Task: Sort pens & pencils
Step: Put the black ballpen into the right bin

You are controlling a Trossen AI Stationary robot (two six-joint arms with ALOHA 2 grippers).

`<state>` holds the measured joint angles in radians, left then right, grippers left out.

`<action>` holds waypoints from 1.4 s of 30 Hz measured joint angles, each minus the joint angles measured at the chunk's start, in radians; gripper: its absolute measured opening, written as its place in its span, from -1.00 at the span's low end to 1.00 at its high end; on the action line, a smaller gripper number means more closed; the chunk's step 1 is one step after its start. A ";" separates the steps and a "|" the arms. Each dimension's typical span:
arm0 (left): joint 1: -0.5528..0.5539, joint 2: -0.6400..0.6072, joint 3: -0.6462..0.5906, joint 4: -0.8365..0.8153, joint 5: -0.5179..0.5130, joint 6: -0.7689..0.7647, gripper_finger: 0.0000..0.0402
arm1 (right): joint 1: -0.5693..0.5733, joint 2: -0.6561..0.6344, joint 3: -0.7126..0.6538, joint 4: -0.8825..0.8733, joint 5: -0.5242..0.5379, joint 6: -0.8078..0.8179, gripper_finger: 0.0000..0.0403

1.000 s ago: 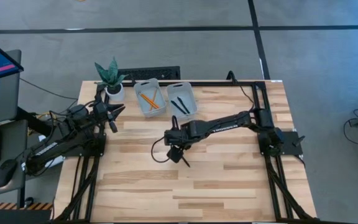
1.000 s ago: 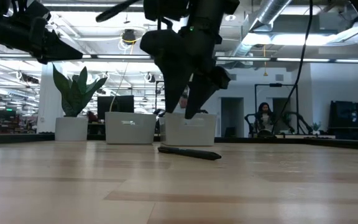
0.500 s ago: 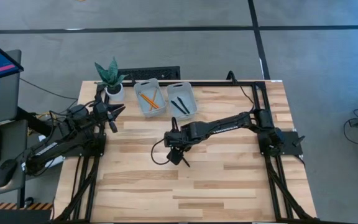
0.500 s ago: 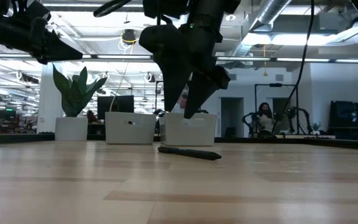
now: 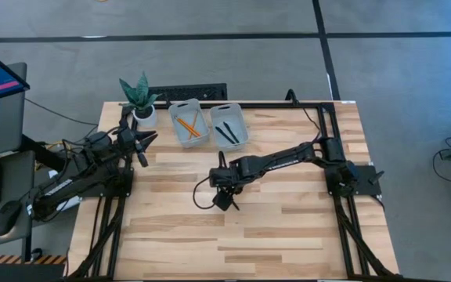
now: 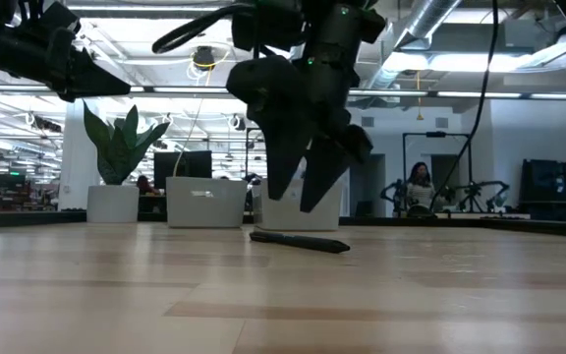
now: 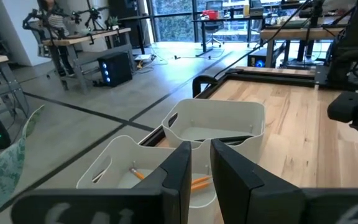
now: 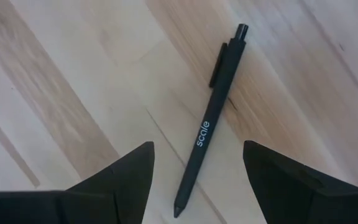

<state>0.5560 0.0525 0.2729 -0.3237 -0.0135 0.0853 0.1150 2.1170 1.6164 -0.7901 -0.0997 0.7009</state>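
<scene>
R gripper hangs low over the table centre, fingers wide apart, nothing between them yet. One black pen lies flat on the wood directly under it, between the two finger tips but not touched; in low view the pen is on the table just below the gripper.

L gripper waits near the table's left edge, beside the plant. Its fingers are almost closed, only a narrow gap, holding nothing.

Two white bins at the far edge: left bin has orange pencils, right bin has two pens. A person is in the room behind, well apart from the table.
</scene>
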 joint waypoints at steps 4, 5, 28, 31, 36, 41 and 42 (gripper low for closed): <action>0.000 0.000 0.000 0.000 0.000 0.000 -0.74 | -0.007 0.000 -0.031 0.034 -0.033 -0.001 0.34; 0.000 0.000 0.000 0.000 0.000 0.000 -0.74 | -0.007 0.000 -0.034 0.042 -0.042 -0.001 0.34; 0.000 0.000 0.000 0.000 0.000 0.004 -0.74 | -0.012 0.062 -0.032 0.077 -0.062 -0.028 0.34; 0.000 0.000 0.000 0.000 -0.001 0.005 -0.74 | -0.015 0.062 -0.032 0.077 -0.062 -0.029 0.34; 0.000 0.000 0.000 0.000 -0.002 0.008 -0.74 | -0.018 0.063 -0.032 0.078 -0.063 -0.029 0.34; 0.000 0.000 0.000 0.000 -0.003 0.008 -0.74 | -0.018 0.063 -0.032 0.078 -0.061 -0.029 0.34; 0.000 0.000 0.000 0.000 -0.003 0.008 -0.74 | -0.018 0.063 -0.032 0.078 -0.061 -0.029 0.34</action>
<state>0.5560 0.0521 0.2729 -0.3241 -0.0166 0.0937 0.0975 2.1799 1.5841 -0.7124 -0.1608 0.6724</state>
